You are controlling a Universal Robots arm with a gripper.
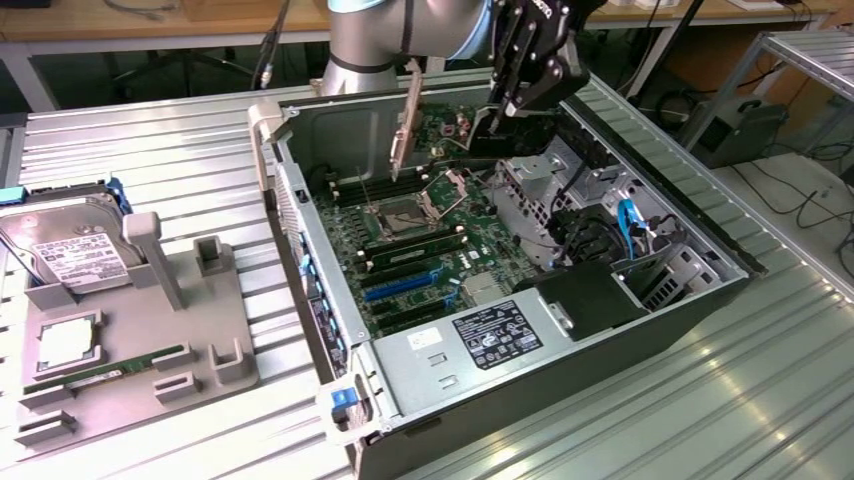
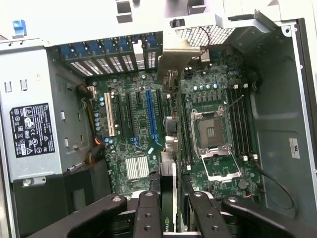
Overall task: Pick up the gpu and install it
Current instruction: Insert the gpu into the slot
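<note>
Clamped on edge between the fingers of the pincer (image 1: 483,125), the gpu (image 1: 407,120) is held upright above the motherboard (image 1: 441,240), over the far part of the open computer case (image 1: 694,235). It is not seated in any slot. The case is laid on the metal worktop (image 1: 160,160).

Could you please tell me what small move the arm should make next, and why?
Probably a small sideways shift of the gpu toward the long blue slot, before any lowering. The claw grips it edge-on above the motherboard. In the wrist view its edge lies between that slot and the memory slots, not over the blue slot.
</note>
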